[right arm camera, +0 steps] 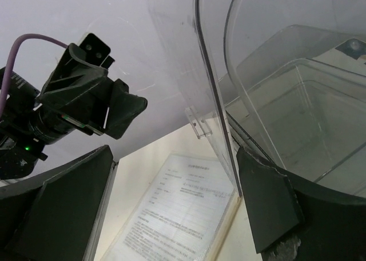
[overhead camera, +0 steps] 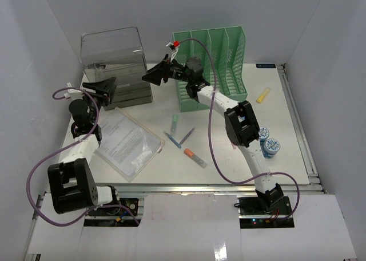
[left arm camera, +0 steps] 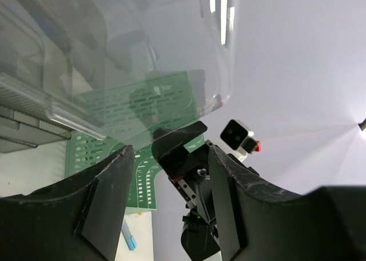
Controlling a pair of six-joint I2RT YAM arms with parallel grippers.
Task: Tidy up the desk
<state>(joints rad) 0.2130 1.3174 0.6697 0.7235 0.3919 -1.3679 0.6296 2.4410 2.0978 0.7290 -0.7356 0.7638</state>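
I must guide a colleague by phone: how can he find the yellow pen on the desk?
Start at the tall green file rack at the back of the white desk. Just right of it, alone, lies the yellow pen. The other pens lie grouped in front of the rack, none yellow.

I count five pens (overhead camera: 175,123) on the counter (overhead camera: 286,112), two blue-topped round tubs (overhead camera: 271,146), one clear drawer box (overhead camera: 112,55), one green file rack (overhead camera: 220,58) and one sleeved paper sheet (overhead camera: 126,141).

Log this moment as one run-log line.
left gripper: open, empty, beside clear drawer box | right gripper: open, empty, between box and green file rack | loose on desk: markers, document sleeve
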